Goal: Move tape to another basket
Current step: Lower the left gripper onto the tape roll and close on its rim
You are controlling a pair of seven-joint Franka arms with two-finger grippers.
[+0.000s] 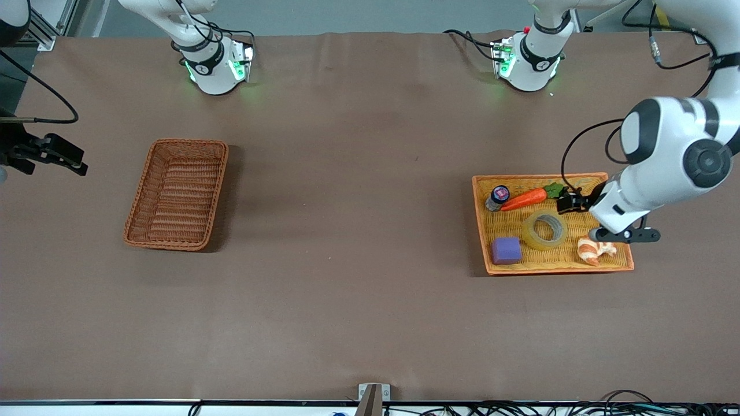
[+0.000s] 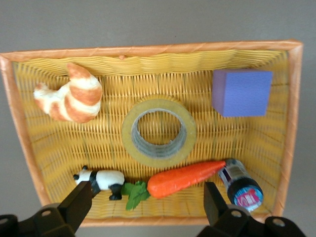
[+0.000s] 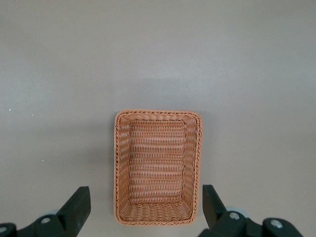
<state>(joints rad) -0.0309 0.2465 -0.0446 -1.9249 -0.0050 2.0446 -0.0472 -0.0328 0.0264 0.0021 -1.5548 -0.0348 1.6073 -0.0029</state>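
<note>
Yellowish tape (image 1: 544, 230) flat in its tray; reddish-brown basket (image 1: 177, 194) well apart, empty.

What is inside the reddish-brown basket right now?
Nothing: the basket shows only its bare woven floor, in the front and right wrist views alike. The tape lies flat in the yellow tray, with the left gripper open above that tray.

Flat orange-yellow woven tray (image 1: 620, 266) toward the left arm's end of the brown table (image 1: 358, 231). In it: purple block (image 1: 506, 250) at the corner nearest the front camera; croissant (image 1: 595, 251) along the same near edge; carrot (image 1: 525, 199) with green top along the farther edge; small dark bottle (image 1: 497, 197) beside the carrot's tip; panda figurine (image 2: 101, 179) just beside the carrot's leaves.
</note>
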